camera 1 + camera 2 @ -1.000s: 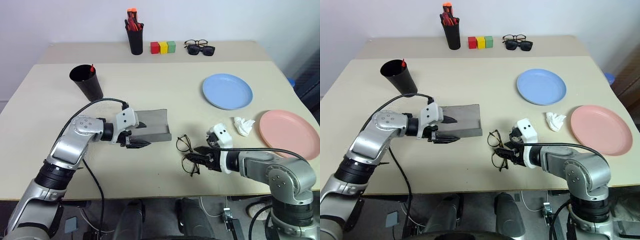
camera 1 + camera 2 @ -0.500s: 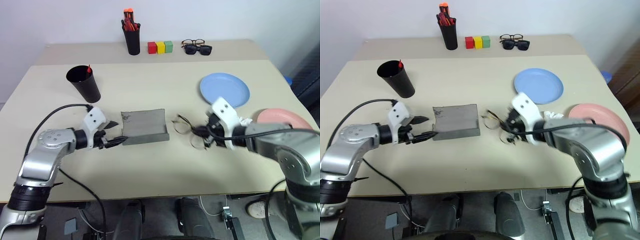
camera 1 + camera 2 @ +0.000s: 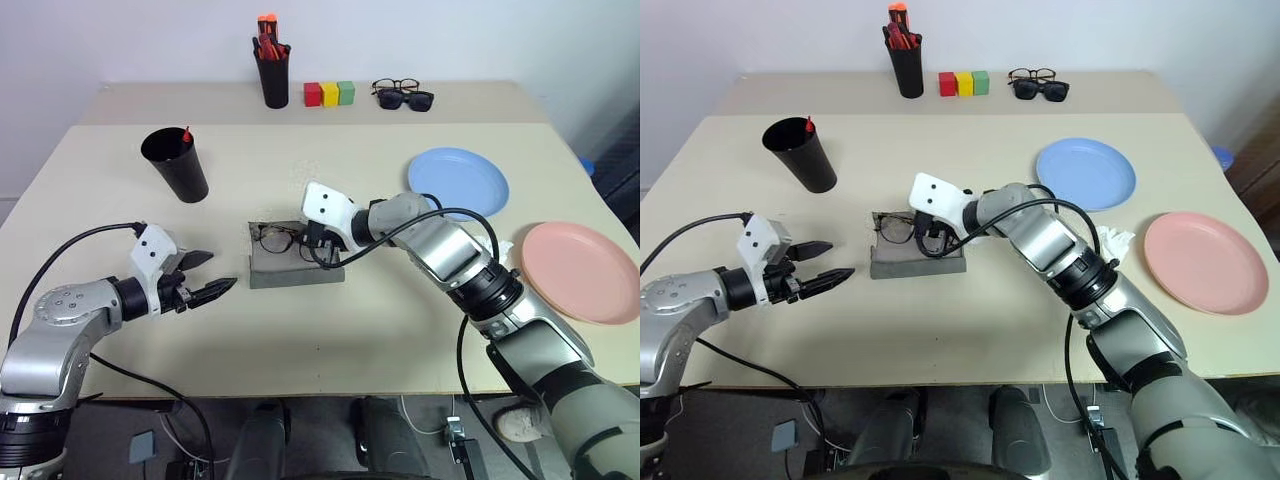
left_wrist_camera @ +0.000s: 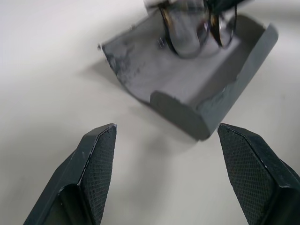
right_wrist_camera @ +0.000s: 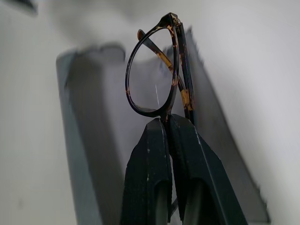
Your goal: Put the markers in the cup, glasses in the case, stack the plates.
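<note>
Your right gripper [image 3: 318, 243] is clamped shut on the glasses [image 3: 278, 238], pinching the frame between its fingers and holding the lenses over the open grey case [image 3: 290, 272] at the table's [image 3: 330, 340] middle. Your left gripper [image 3: 205, 285] has its fingers spread wide and holds nothing; it hovers near the case's left end without touching it. At the far left stands the black cup [image 3: 178, 165] with a red-tipped marker [image 3: 186, 134] inside. To the right lie the blue plate [image 3: 458, 183] and pink plate [image 3: 578, 272], close together.
</note>
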Motion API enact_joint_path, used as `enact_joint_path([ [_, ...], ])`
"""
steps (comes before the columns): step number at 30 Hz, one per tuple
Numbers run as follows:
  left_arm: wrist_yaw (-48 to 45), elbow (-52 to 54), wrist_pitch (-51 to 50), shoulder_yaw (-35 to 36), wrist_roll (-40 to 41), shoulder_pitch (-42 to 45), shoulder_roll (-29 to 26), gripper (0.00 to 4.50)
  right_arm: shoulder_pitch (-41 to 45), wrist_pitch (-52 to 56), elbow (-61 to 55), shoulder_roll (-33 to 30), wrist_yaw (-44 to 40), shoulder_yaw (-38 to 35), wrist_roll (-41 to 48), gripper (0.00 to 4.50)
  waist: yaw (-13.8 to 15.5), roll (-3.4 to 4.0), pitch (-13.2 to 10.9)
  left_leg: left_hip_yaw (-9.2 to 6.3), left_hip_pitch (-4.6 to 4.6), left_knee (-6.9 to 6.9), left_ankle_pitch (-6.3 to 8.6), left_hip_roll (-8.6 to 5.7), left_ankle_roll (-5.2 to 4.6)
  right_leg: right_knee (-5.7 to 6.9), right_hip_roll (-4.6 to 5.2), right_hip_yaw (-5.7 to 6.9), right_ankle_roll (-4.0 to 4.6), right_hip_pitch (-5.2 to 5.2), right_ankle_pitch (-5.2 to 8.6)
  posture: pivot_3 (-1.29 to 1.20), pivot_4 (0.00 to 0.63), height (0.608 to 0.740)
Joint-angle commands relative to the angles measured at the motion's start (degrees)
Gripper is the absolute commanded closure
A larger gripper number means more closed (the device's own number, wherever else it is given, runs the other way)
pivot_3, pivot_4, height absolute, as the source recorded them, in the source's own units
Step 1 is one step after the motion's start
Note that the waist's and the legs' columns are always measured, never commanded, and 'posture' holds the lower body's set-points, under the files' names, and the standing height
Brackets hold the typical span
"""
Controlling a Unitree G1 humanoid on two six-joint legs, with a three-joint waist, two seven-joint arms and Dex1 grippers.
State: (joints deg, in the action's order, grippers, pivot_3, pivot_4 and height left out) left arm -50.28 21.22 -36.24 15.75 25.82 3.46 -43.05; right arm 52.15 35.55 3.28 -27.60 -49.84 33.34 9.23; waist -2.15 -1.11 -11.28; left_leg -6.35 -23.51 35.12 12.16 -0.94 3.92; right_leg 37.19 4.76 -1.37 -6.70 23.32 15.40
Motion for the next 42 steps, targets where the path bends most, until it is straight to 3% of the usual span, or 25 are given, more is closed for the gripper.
enact_joint_path([
  [1, 1.20, 2.18, 0.25, 2.63, 1.59, -0.04, -0.59, 0.97, -0.69, 0.63, -3.46, -0.18, -3.42, -1.65, 0.32, 4.18, -0.19, 0.01, 0.00, 0.00, 0.01, 0.00, 0.00, 0.00, 0.00, 0.01, 0.00, 0.00, 0.00, 0.00, 0.00, 0.00, 0.150, 0.740],
  [3, 1.89, 1.27, 0.10, 2.22, 1.77, 1.22, -0.66, 0.97, -0.55, 1.50, -3.53, 0.50, -3.79, -2.35, 0.24, 3.57, -0.47, 0.01, 0.00, 0.00, 0.06, 0.00, 0.00, 0.02, 0.00, 0.05, -0.04, -0.01, 0.01, 0.00, 0.00, 0.00, 0.150, 0.740],
  [7, 5.07, -3.36, -0.54, 0.47, 1.28, 8.13, 0.45, 0.97, 0.74, 2.08, -2.28, 2.72, -0.64, -4.82, -1.21, 1.63, -0.35, 0.01, 0.00, -0.01, 0.07, 0.01, 0.00, 0.04, 0.00, 0.07, -0.08, 0.00, 0.04, 0.00, -0.02, 0.00, 0.150, 0.740],
  [8, 6.29, -5.27, -1.90, -0.27, 1.24, 10.75, 0.96, 1.23, 0.80, 2.28, -2.43, 2.99, -0.08, -5.64, -1.32, 1.06, -0.29, 0.01, 0.00, -0.01, 0.07, 0.02, 0.00, 0.04, 0.00, 0.07, -0.08, 0.00, 0.04, -0.01, -0.02, 0.00, 0.150, 0.740],
  [10, 7.59, -8.19, -2.62, -2.99, 0.21, 15.67, 1.91, 1.85, 0.38, 3.15, -4.11, 2.84, -0.07, -7.41, -0.83, 1.06, -0.02, 0.00, 0.00, -0.02, 0.06, 0.05, -0.01, 0.02, 0.01, 0.06, -0.07, 0.01, 0.03, -0.04, -0.03, 0.00, 0.150, 0.740],
  [13, 8.48, -12.36, -2.14, -8.69, -2.12, 23.41, 4.39, 3.37, -1.92, 3.59, -9.03, 1.29, -0.46, -10.25, 0.23, 1.06, 0.39, -0.01, 0.00, -0.02, 0.04, 0.05, -0.01, -0.06, 0.01, 0.02, -0.01, 0.01, 0.00, -0.07, -0.04, 0.00, 0.150, 0.740],
  [18, 8.11, -26.86, -3.33, -17.16, -5.72, 38.07, 10.87, 3.37, -8.03, 5.39, -18.21, -2.47, 0.55, -15.24, 1.59, 1.06, 1.08, -0.03, 0.01, -0.02, 0.02, 0.05, -0.01, -0.06, 0.01, 0.02, -0.03, 0.02, -0.02, -0.05, -0.04, 0.00, 0.150, 0.740],
  [22, 5.27, -45.96, -5.96, -23.79, -10.59, 49.94, 14.53, 3.37, -16.56, 10.99, -30.92, -6.39, 2.13, -23.74, 6.10, 1.06, 1.19, -0.04, 0.01, -0.02, -0.01, 0.07, -0.01, -0.07, 0.00, 0.03, -0.03, 0.03, -0.03, -0.05, -0.03, 0.00, 0.150, 0.740],
  [25, 3.10, -55.13, -4.90, -25.33, -12.56, 54.79, 16.36, 3.37, -21.82, 14.82, -38.42, -8.14, 3.47, -28.88, 9.33, 1.06, 0.68, -0.03, 0.01, -0.01, -0.01, 0.07, 0.00, -0.07, -0.01, 0.03, -0.04, 0.02, -0.05, -0.03, -0.02, 0.00, 0.150, 0.740],
  [30, -2.33, -60.55, -2.83, -30.00, -17.02, 56.42, 16.74, 3.37, -27.25, 17.35, -42.27, -9.72, 7.36, -33.09, 10.26, 1.06, -0.33, -0.04, 0.00, -0.03, 0.00, 0.07, 0.01, -0.06, -0.03, 0.06, -0.05, 0.02, -0.05, -0.03, -0.01, 0.00, 0.150, 0.740],
  [36, -6.74, -51.18, -7.12, -27.47, -14.67, 53.27, 13.91, 3.37, -30.12, 16.22, -39.81, -10.92, 10.21, -34.38, 9.81, 1.06, -0.42, -0.03, 0.00, -0.02, 0.00, 0.07, 0.01, -0.05, -0.03, 0.07, -0.04, 0.00, -0.05, -0.04, -0.01, 0.00, 0.150, 0.740],
  [39, -8.43, -41.44, -10.22, -26.45, -12.72, 48.85, 10.98, 3.37, -30.76, 14.95, -37.97, -11.64, 11.00, -33.49, 8.72, 1.06, -0.41, -0.03, 0.00, -0.03, 0.00, 0.05, 0.01, -0.04, -0.03, 0.06, -0.04, 0.00, -0.05, -0.04, -0.01, 0.00, 0.150, 0.740],
  [42, -9.99, -25.06, -13.88, -25.11, -9.59, 39.13, 5.26, 3.37, -29.68, 13.17, -34.44, -11.66, 11.95, -33.00, 7.71, 1.06, -0.71, -0.01, 0.00, -0.01, 0.01, 0.03, 0.01, -0.04, -0.03, 0.05, -0.04, -0.04, -0.04, -0.03, 0.00, 0.00, 0.150, 0.740],
])
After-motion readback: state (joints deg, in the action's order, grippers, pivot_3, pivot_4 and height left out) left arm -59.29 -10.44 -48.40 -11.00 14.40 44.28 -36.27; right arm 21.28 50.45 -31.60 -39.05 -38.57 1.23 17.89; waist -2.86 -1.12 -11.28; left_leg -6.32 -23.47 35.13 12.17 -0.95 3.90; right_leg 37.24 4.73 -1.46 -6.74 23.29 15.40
